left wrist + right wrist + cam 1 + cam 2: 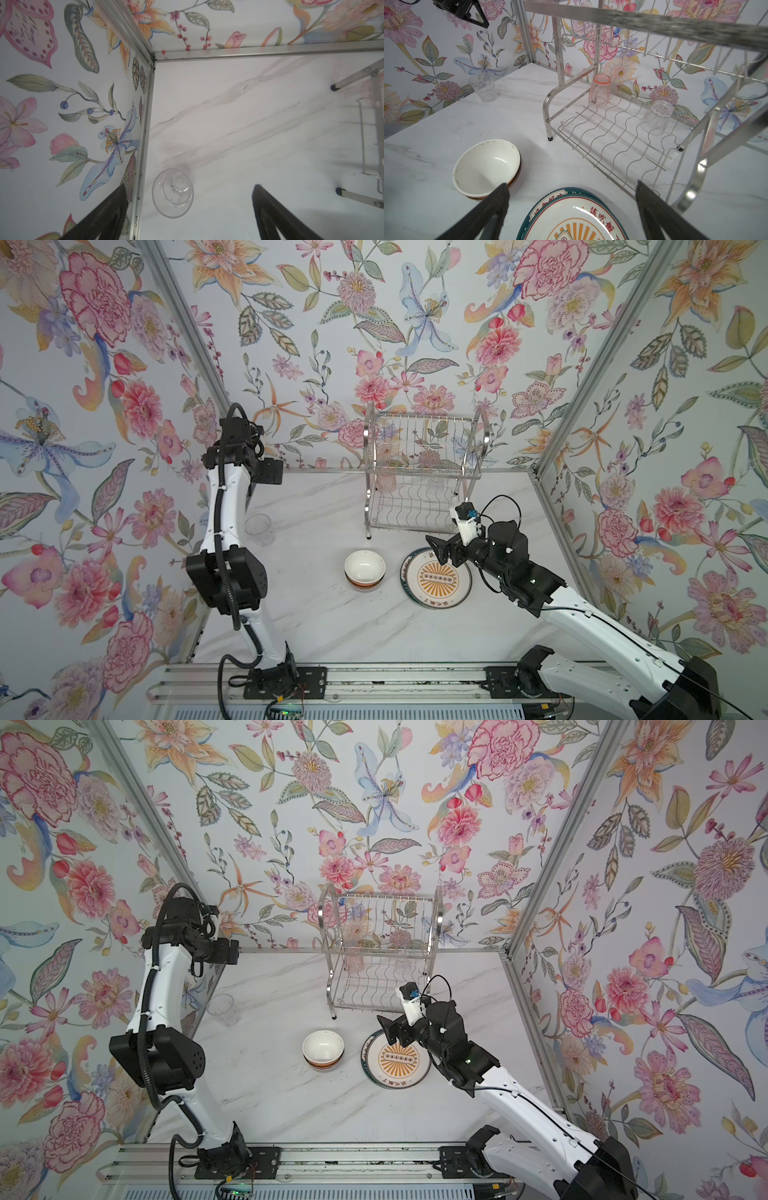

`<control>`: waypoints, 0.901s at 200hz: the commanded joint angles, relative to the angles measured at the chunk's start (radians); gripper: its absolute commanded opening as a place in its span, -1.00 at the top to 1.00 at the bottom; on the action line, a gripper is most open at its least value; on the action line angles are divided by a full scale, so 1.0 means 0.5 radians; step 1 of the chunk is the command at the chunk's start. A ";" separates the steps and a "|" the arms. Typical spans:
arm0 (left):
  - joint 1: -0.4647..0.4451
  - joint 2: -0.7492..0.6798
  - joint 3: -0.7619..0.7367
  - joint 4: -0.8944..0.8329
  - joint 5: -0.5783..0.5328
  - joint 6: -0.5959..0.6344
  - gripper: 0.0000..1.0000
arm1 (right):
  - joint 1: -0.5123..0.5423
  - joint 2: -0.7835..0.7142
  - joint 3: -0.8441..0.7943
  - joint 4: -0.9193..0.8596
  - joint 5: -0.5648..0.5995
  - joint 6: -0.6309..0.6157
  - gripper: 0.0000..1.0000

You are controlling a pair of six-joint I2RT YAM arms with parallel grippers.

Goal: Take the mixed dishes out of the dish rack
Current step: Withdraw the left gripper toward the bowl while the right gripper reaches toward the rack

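Two glasses still to come out: a pink glass (600, 91) and a clear glass (656, 116) stand upside down at the back of the lower shelf of the rack (424, 472), which sits at the back edge of the bench (332, 635). A third glass (172, 193) stands beside the bench's left edge. The left gripper (189, 187) is above it, jaws spread wide and empty. The right gripper (572, 186) hangs over the stacked plates (436, 583) mid-bench, likewise wide open and holding nothing. The stacked bowls (365, 570) sit just beside the plates. The risk ahead lies under the upper shelf, where a finger could catch the wires and shove the rack, or a smooth glass could slip from the pinch and topple. Count: one rack, three glasses, one stack of bowls, one stack of plates; how many lie under each top piece is hard to tell from here
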 commanded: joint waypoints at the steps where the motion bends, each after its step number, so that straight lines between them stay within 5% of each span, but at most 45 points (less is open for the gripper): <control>1: -0.081 -0.225 -0.227 0.268 0.207 0.000 -0.90 | -0.006 -0.039 -0.122 0.127 0.022 0.001 -0.89; 98: -0.279 -1.368 -1.924 1.603 0.958 0.169 -0.98 | -0.095 0.274 -0.403 0.929 -0.143 -0.122 -0.95; 180: -0.414 -1.653 -2.396 1.860 1.035 0.207 -0.99 | -0.135 0.671 -0.291 1.254 -0.248 -0.226 -0.98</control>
